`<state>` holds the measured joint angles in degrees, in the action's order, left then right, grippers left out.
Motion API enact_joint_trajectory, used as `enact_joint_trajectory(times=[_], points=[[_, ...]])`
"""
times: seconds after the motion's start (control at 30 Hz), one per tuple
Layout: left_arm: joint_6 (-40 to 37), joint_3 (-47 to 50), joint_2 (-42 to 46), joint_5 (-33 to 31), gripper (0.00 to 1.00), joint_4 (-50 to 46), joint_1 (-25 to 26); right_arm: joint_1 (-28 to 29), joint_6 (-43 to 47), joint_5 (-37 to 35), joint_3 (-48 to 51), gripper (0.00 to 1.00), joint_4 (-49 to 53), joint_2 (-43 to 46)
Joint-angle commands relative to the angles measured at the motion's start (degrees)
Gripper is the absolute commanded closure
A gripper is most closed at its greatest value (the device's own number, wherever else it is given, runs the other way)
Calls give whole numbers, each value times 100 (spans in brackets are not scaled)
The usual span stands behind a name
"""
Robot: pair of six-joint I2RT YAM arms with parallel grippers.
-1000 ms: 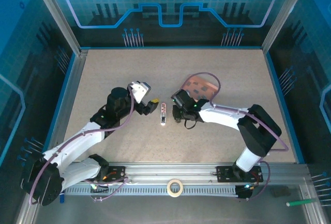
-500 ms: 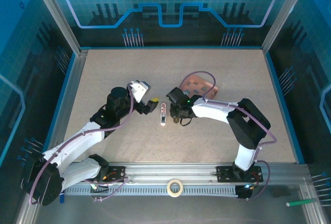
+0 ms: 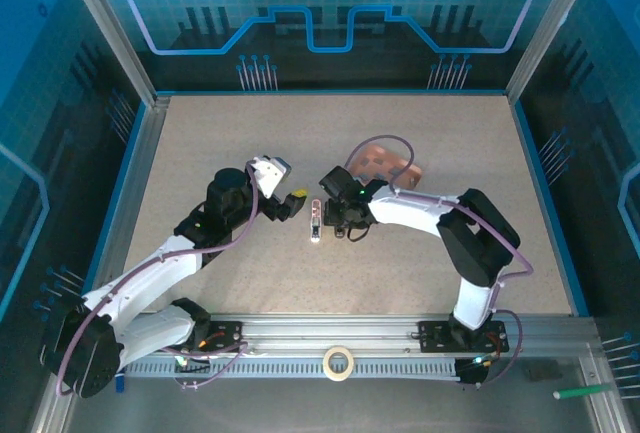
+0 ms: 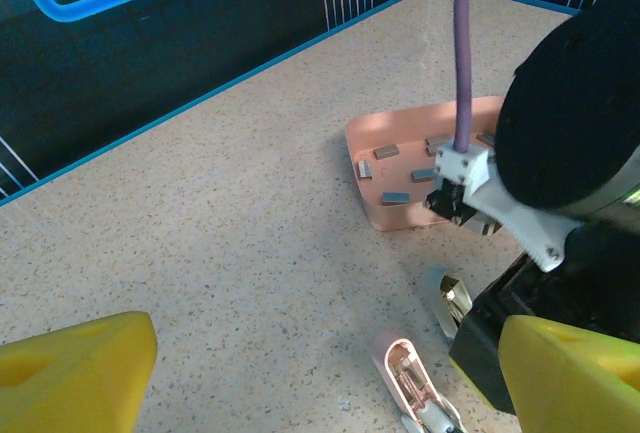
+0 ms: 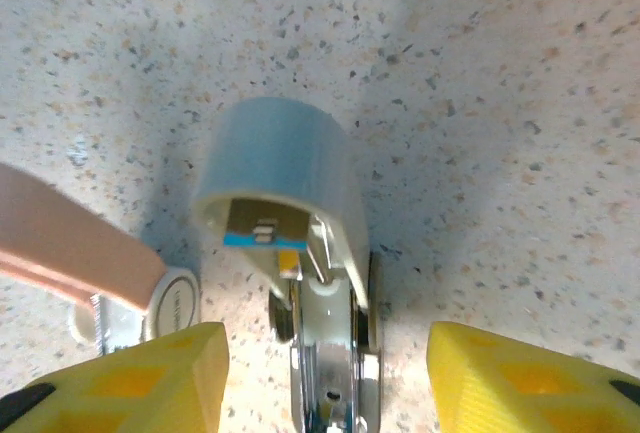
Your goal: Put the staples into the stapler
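My right gripper [image 5: 325, 363]: fingers apart, straddling pale blue stapler [image 5: 285, 168], not touching. My left gripper [image 4: 320, 328]: wide apart, empty.

We see small dark grey staples [image 4: 396, 196] lying flat in the pink tray [image 4: 375, 215]. A pale blue stapler [image 5: 285, 168] lies on the table [image 4: 250, 233], its metal track showing, and a pink stapler [image 4: 405, 373] lies open just beside it.

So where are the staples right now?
In the left wrist view, the staples lie scattered in the salmon tray, partly hidden by the right arm; the tray is right of table centre.
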<state>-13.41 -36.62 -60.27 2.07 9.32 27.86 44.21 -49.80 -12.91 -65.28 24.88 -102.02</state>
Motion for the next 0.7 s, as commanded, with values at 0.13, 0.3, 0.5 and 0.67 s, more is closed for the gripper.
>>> enact_joint_trajectory(times=[0.13, 0.3, 0.5, 0.67], points=[[146, -161, 9, -121, 10, -31, -30, -377, 604, -364, 35, 43, 759, 1168], [207, -198, -2, -65, 10, -36, -26, -1287, 1258, -47, 34, 47, 714, 1348], [218, -196, 44, -56, 10, -46, -27, -2285, 1811, 472, -388, 50, 728, 742], [189, -196, 33, -58, 10, -57, -30, -2600, 2138, 769, -816, 55, 783, 1]])
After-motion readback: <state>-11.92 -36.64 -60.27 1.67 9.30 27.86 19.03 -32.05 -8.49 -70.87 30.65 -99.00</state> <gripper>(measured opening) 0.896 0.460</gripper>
